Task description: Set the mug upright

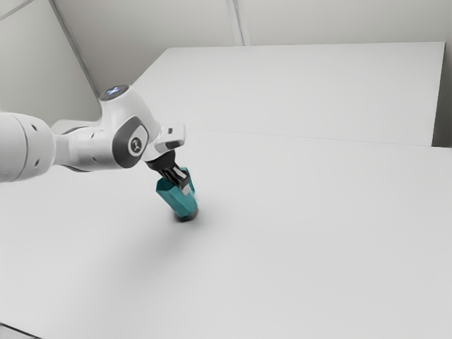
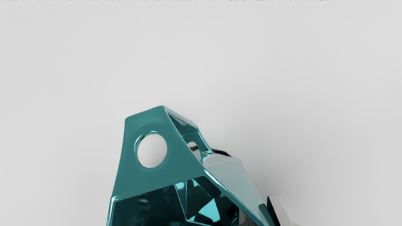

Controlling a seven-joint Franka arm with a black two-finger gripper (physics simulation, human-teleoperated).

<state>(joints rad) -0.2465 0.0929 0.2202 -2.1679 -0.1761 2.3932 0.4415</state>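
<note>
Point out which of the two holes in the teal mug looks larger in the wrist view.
The round hole in the broad flat face of the mug; the other hole looks smaller and has a dark strip across it.

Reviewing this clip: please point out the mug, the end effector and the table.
Mug (image 2: pixel 176 165): wrist view, on the flat teal face beside its round hole.
End effector (image 1: pixel 185 188): exterior view, between its fingertips at the mug.
Table (image 1: pixel 304 226): exterior view, on its bare white top.
</note>
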